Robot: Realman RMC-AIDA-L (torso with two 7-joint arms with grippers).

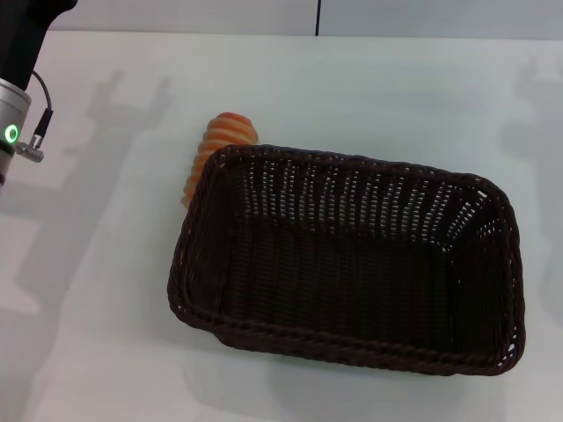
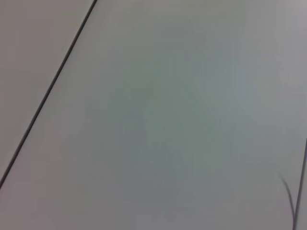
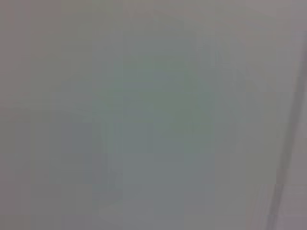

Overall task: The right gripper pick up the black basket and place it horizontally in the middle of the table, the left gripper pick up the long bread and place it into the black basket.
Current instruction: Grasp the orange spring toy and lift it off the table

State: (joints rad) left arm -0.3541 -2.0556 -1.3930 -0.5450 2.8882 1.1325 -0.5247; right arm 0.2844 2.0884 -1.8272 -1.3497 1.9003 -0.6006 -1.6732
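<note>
From my seat, the long bread (image 1: 217, 156) lay touching the black basket (image 1: 352, 259)'s far-left corner, nearer my left arm (image 1: 16, 105); I couldn't tell either gripper's finger state.

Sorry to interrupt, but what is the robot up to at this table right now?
Nothing is being held at the moment. The black basket sits on the table, lying crosswise and empty. The long bread lies behind its far left corner, partly hidden by the rim. Only the left arm shows, raised at the left edge; neither gripper is in view.
</note>
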